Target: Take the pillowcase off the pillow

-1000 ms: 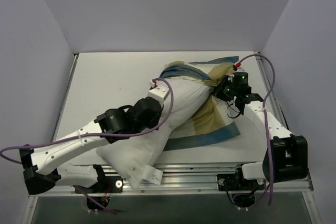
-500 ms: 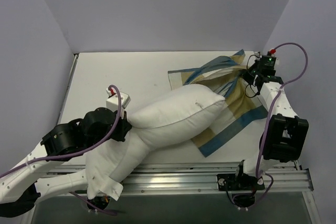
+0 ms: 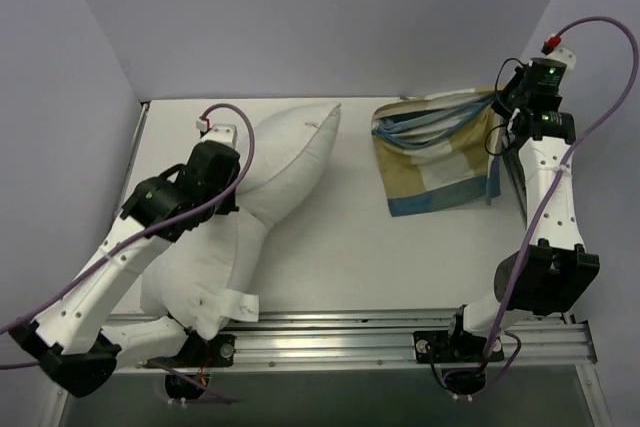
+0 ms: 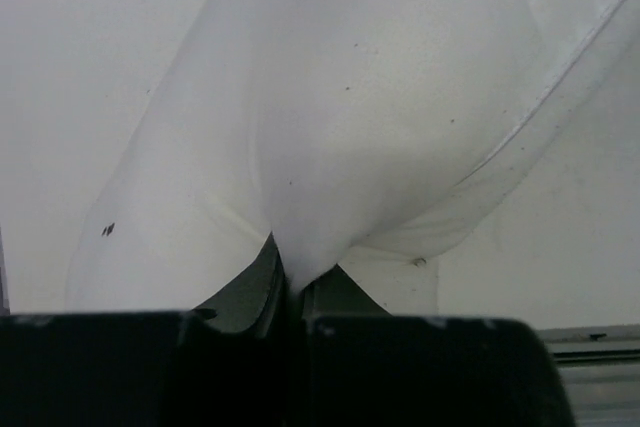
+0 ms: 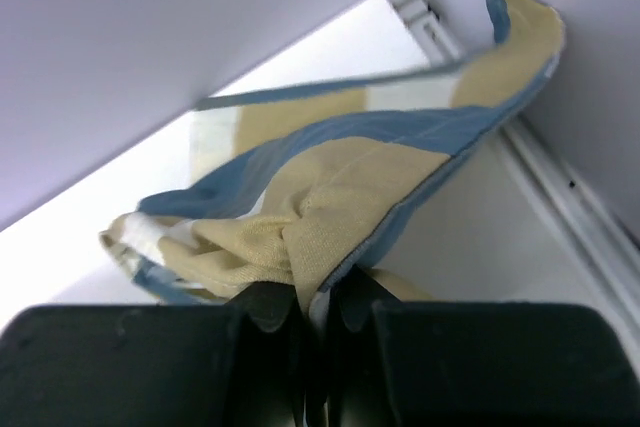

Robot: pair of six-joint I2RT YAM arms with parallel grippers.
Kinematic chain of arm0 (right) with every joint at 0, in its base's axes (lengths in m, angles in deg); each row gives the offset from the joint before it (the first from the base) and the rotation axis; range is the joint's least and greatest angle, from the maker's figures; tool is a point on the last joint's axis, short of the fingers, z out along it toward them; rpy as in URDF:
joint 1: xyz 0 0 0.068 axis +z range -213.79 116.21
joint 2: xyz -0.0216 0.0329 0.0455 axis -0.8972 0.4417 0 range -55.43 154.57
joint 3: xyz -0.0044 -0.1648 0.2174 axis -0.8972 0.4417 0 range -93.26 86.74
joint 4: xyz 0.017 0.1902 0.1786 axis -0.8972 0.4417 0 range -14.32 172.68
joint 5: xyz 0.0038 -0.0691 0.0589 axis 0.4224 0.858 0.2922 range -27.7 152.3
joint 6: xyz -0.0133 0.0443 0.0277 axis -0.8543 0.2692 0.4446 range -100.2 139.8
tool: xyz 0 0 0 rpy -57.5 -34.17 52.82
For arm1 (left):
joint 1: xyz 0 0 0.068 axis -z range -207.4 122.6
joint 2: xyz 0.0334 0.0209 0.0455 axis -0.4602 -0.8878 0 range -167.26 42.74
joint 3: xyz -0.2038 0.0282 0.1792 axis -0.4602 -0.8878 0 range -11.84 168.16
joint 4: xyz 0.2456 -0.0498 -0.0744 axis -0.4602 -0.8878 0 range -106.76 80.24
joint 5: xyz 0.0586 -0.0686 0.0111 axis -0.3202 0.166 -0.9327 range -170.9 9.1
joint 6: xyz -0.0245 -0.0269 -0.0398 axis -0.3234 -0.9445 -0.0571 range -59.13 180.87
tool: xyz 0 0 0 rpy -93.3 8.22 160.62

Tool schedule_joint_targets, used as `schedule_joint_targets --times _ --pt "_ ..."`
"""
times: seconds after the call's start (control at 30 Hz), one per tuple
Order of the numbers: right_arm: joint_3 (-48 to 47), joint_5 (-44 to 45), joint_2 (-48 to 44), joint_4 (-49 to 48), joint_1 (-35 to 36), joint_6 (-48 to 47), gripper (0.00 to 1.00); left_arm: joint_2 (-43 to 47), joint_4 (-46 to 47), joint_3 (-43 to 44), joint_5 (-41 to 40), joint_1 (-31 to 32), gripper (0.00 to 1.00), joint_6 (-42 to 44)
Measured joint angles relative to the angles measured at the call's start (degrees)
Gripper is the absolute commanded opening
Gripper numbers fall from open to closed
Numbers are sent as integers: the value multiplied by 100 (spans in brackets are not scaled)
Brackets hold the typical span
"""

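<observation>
Teal-and-mustard pillowcase (image 3: 437, 157) fabric is pinched in the closed right claw (image 5: 312, 299) at the bench's (image 3: 340, 247) far right, the bare pillow (image 3: 285, 157) clamped in the closed left claw (image 4: 290, 287) well apart, evidently to hold them separated.

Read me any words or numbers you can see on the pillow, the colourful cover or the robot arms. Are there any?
No text can be read in any view.
White tag on the pillow: too small to tell if anything is printed on it.
Pillowcase: only blue, tan and cream blocks, no writing.
Dark specks on the pillow: marks, not letters.
Left arm and right arm: no legible labels.
</observation>
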State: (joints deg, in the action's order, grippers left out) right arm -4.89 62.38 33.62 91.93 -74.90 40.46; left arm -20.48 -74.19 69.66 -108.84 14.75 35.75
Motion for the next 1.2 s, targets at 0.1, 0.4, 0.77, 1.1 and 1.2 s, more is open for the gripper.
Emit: schedule_joint_targets --times 0.1,0.4,0.77,1.1,1.2 --pt "-304 7 -284 138 0 -229 0 -603 168 107 216 -730 2 151" --pt "-841 -247 -728 229 361 -837 0 -1921 791 754 343 -1624 2 297" --pt "1864 -938 -391 -973 3156 -673 0 -2885 2090 479 1174 -1720 48 136" --pt "3641 -1320 1172 -2037 4649 162 42 -1456 2284 -313 1475 -1731 94 -149" --pt "3652 -1294 992 -2138 4817 260 70 -595 2177 -326 1394 -1759 94 -151"
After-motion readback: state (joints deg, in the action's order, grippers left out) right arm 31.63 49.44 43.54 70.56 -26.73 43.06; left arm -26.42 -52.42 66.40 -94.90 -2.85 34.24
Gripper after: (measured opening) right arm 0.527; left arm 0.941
